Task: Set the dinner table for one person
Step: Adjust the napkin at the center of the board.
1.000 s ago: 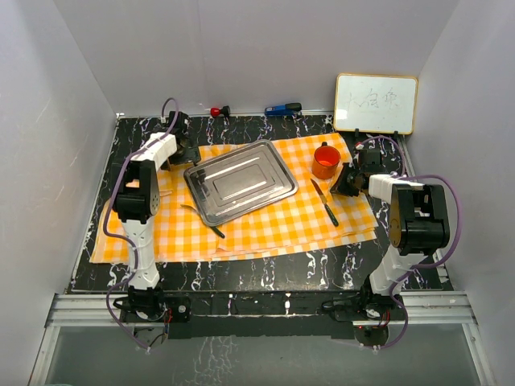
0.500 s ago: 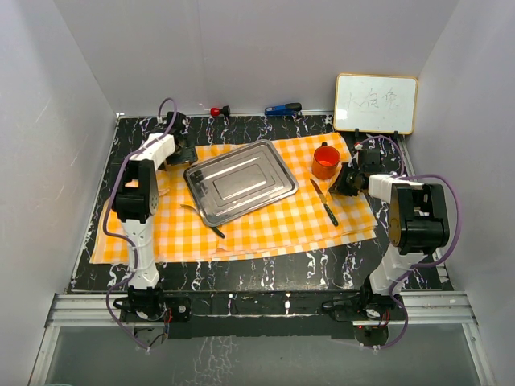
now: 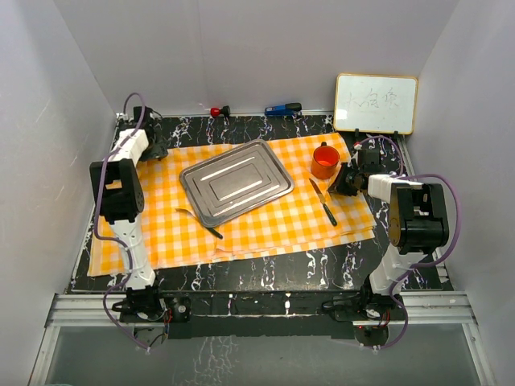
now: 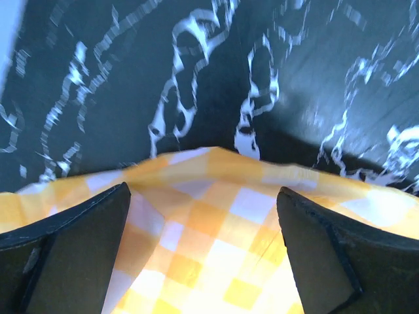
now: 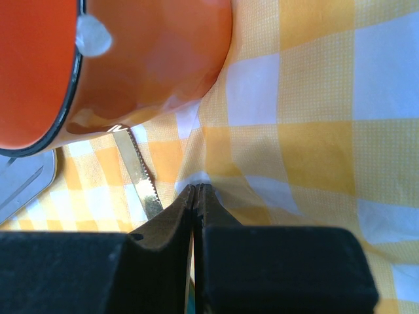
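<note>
Dinner table (image 3: 273,273) nearly laid: the left arm swings out to the cloth's far corner.

Seen from above, the left claw (image 3: 153,143) has left its place beside the tray (image 3: 236,181) and now sits at the upper left of the frame. It is released, jaws wide astride the corner of the checked cloth (image 3: 265,217), gripping nothing. Cloth, tray and fork (image 3: 201,222) have slid a little leftward. The right claw (image 3: 344,178) has not stirred. It is clenched at a wrinkle of cloth beside the orange cup (image 3: 325,161) and knife (image 3: 324,202), though I cannot tell if it nips the cloth. The table fills the middle of the frame beneath everything. This looks like straightening the cloth, with the setting close to done.
</note>
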Action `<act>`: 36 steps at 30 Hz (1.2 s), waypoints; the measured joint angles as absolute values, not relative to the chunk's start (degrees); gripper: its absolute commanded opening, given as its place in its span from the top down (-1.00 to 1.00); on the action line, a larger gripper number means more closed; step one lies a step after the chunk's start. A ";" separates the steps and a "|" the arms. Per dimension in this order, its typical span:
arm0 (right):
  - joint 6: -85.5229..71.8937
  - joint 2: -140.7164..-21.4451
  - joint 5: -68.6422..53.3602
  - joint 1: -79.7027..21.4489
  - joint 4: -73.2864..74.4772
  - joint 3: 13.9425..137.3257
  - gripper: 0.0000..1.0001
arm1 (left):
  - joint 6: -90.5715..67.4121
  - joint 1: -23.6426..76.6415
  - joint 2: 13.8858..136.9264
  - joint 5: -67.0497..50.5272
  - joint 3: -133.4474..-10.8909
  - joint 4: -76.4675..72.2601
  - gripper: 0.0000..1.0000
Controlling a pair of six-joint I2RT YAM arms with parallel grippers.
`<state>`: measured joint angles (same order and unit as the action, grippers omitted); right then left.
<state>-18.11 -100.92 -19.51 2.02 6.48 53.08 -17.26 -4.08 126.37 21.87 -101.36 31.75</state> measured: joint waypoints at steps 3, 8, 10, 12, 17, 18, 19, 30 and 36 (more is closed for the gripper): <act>-18.11 -101.01 -19.68 2.00 6.31 53.08 1.00 | -15.92 -5.21 126.37 22.22 -106.19 32.99 -0.88; -18.13 -101.21 -19.92 2.00 6.02 53.08 1.00 | -13.91 -5.78 126.61 22.57 -116.03 34.24 -0.89; -18.13 -101.32 -20.18 2.00 5.85 53.10 1.00 | -13.13 -5.78 127.85 22.81 -121.38 34.98 -0.89; -18.13 -101.34 -20.34 2.00 5.78 53.08 1.00 | -12.58 -5.78 129.14 22.98 -125.54 35.35 -0.89; -18.13 -101.36 -20.51 2.00 5.76 53.10 1.00 | -12.71 -5.69 129.58 20.58 -126.02 37.17 -0.88; -18.11 -101.36 -20.51 2.00 5.74 53.10 1.00 | -12.97 -5.56 129.21 19.77 -124.84 37.17 -0.88; -18.13 -101.36 -20.51 2.00 5.74 53.10 1.00 | -13.50 -5.39 128.29 18.74 -122.08 37.15 -0.87; -18.09 -101.65 -20.23 1.87 7.57 54.43 1.00 | -20.69 1.15 118.08 19.25 -100.86 42.11 -0.81; -18.09 -102.39 -19.84 1.56 10.52 57.19 1.00 | -23.88 2.52 114.80 20.38 -92.51 42.30 -0.80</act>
<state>-18.09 -102.39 -19.84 1.56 10.52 57.19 -23.88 2.52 114.80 20.38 -92.51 42.30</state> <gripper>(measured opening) 0.004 0.904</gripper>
